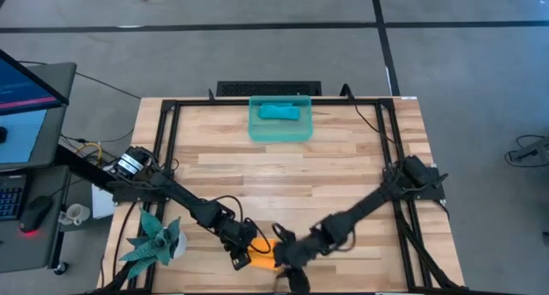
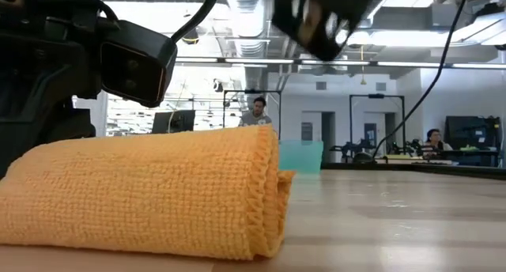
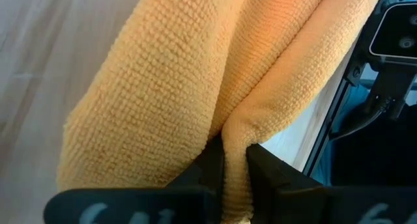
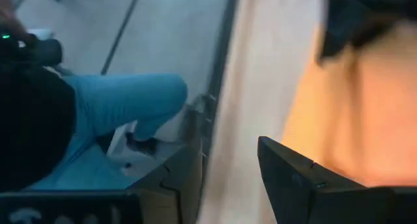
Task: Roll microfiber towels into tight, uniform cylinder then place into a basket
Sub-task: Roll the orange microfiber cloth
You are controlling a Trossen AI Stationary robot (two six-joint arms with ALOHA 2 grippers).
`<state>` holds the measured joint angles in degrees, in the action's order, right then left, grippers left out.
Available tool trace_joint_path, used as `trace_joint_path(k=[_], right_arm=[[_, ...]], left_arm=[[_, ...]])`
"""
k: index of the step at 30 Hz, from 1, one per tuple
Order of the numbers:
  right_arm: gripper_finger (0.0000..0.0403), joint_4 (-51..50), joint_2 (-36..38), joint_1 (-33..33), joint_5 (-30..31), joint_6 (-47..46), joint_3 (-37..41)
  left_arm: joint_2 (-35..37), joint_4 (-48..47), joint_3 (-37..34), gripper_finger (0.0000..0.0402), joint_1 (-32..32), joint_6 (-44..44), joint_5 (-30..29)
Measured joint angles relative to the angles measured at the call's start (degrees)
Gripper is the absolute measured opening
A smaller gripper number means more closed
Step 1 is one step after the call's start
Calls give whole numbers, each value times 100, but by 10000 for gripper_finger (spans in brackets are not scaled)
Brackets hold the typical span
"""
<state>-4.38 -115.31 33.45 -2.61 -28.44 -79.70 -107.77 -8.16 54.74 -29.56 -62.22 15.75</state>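
Left end effector [image 3: 236, 168] pinching orange towel [image 3: 195, 87] fold; high view: basket [image 1: 280, 130].

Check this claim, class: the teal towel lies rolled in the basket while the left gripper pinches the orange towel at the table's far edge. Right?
Wrong place: the high view shows the left gripper pinching the orange towel at the near edge. The teal towel does lie in the basket.

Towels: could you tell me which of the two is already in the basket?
The teal-blue towel, rolled inside the basket at the table's far edge; the orange towel lies at the near edge, pinched by the left hand.
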Motion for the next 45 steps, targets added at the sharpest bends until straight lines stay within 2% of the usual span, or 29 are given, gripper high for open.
trace_joint_path(k=[10, 17, 22, 29, 38, 45], right_arm=[[157, 883, -21, 114, 548, 89, 199], [104, 829, -28, 97, 575, -22, 232], [66, 586, -28, 99, 855, -20, 232], [10, 318, -28, 93, 877, -18, 235], [13, 669, -30, 93, 1191, -458, 723], [11, 742, -30, 19, 1190, -683, 1010]], left_arm=[[0, 33, -4, 22, 21, -166, 8], [-3, 164, -26, 22, 71, -273, 13], [-8, 189, -26, 22, 160, -229, 55], [-15, 249, -26, 22, 325, 18, -23], [-15, 310, -24, 22, 535, 297, -121], [-22, 385, -26, 22, 666, 417, -123]])
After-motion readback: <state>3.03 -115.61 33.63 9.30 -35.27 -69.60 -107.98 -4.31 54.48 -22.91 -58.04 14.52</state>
